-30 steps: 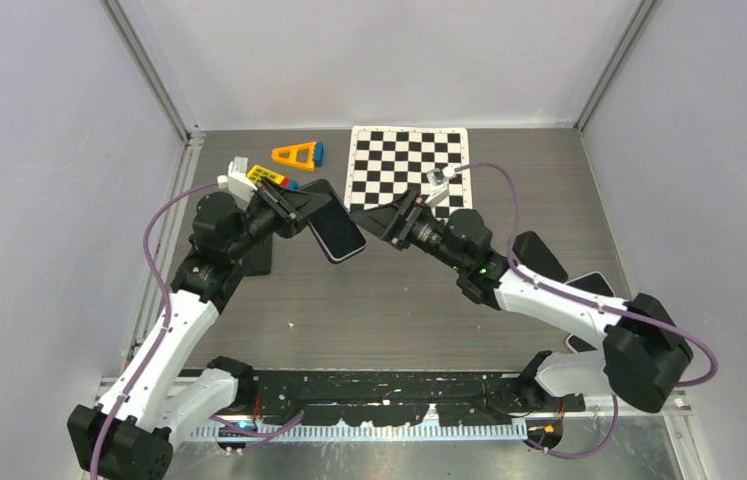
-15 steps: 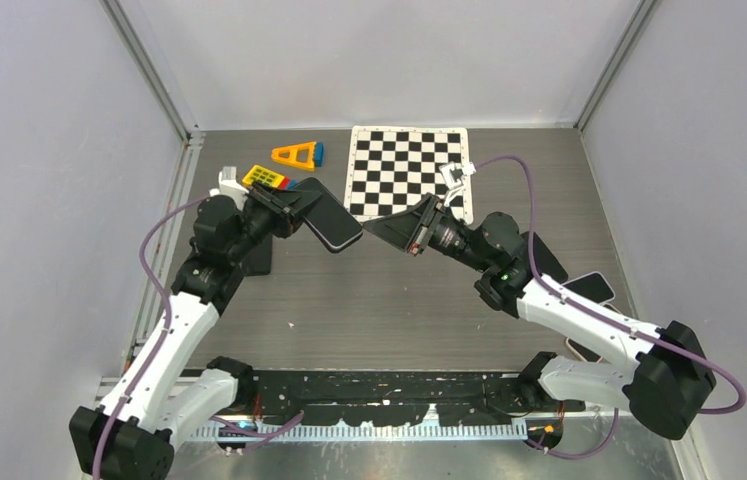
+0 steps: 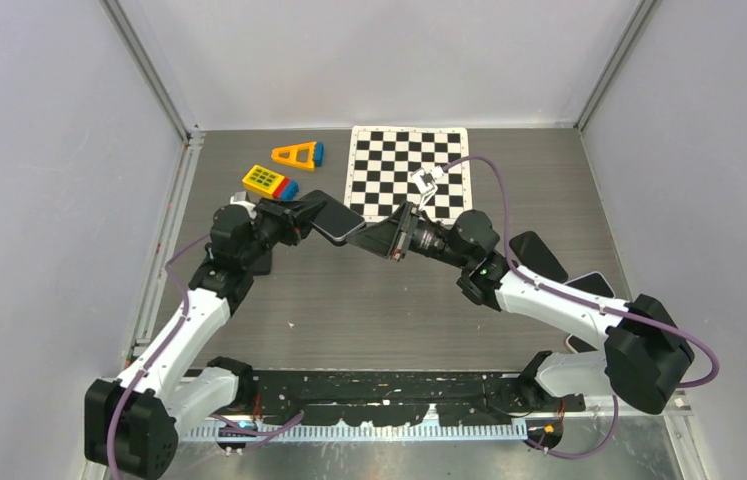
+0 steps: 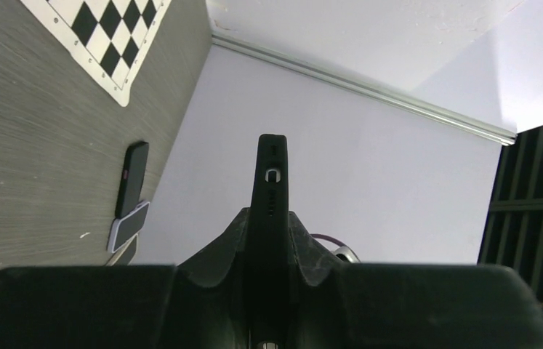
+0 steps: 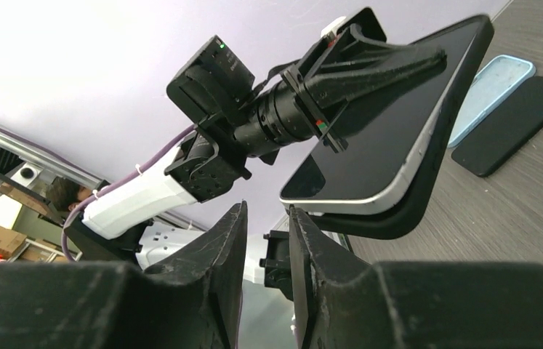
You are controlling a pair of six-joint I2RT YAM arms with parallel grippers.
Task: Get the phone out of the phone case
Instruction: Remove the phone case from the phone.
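The phone (image 3: 335,217), dark-screened with a silver rim, sits in a black phone case and is held in the air over the table's middle. My left gripper (image 3: 301,216) is shut on it. The left wrist view shows the case edge (image 4: 271,182) standing up between the fingers (image 4: 310,243). Seen from the right wrist, the near corner of the phone (image 5: 384,138) stands slightly proud of the case (image 5: 406,218). My right gripper (image 5: 266,207) is just below that corner, jaws a narrow gap apart with nothing between them.
A checkerboard sheet (image 3: 409,165) lies at the back, with an orange triangle (image 3: 296,155) and a yellow block (image 3: 267,180) to its left. Other phones and cases lie on the right (image 3: 589,285), (image 3: 534,250) and a light blue case (image 5: 490,91) on the left.
The right gripper's jaws have narrowed from wide open. The right arm drew back a little and came back to the phone's near corner. The left arm lowered the phone and tilted it steeper.
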